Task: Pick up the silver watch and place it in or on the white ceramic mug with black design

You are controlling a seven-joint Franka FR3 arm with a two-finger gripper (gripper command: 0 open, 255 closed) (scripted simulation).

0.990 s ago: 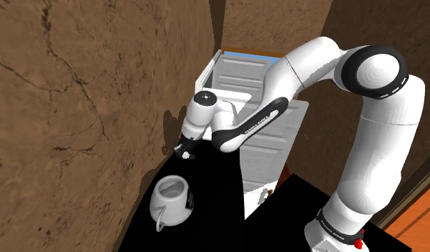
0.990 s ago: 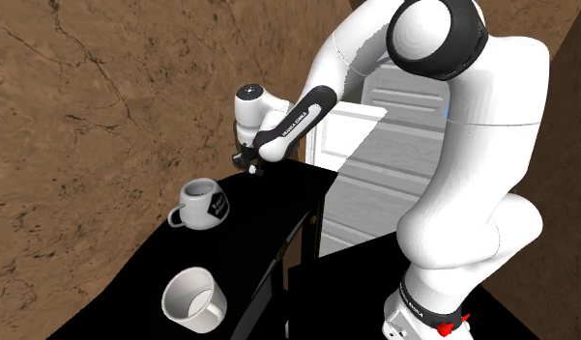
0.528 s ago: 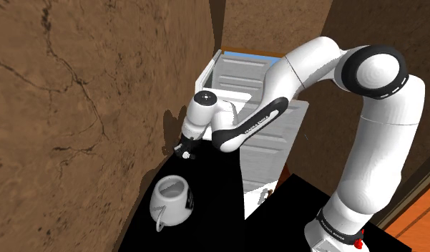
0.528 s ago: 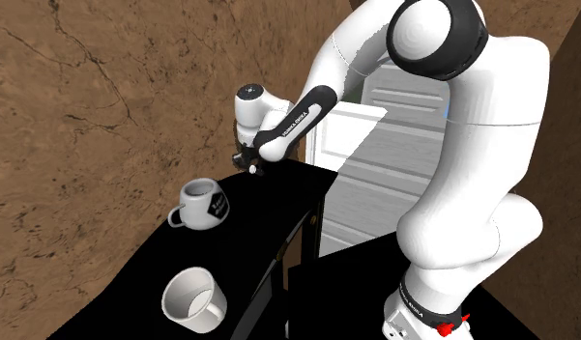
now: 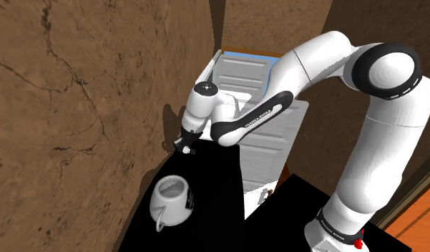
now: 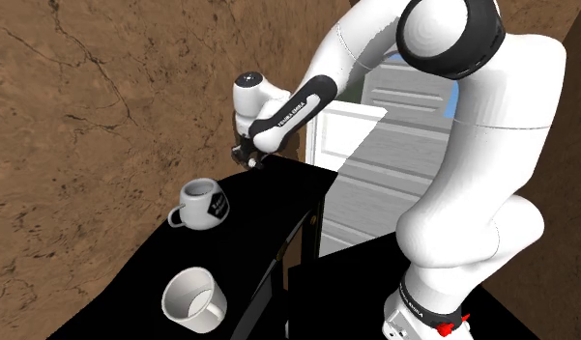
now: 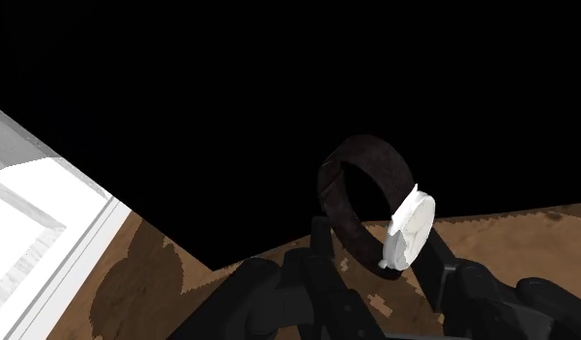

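In the wrist view the watch point(image 7: 338, 189), a dark band with a white round face, is clasped between my gripper's point(image 7: 380, 259) two black fingers. My gripper point(image 5: 184, 147) hangs just over the far end of the black table point(image 6: 264, 217), shut on the watch. The white mug with the black design point(image 6: 207, 203) stands on the table a short way in front of my gripper point(image 6: 247, 160), with its handle pointing to the second exterior view's left. The same mug point(image 5: 172, 200) sits below the gripper in the shoulder view.
A second, plain white mug point(image 6: 193, 297) stands nearer the table's front end. A rough brown wall point(image 5: 84, 107) runs close along the table's side. A white panelled door point(image 6: 394, 135) stands behind the arm, and my stand point(image 6: 375, 290) is beside the table.
The hand has risen a little above the table's far end with the watch in it. The mugs have not moved.
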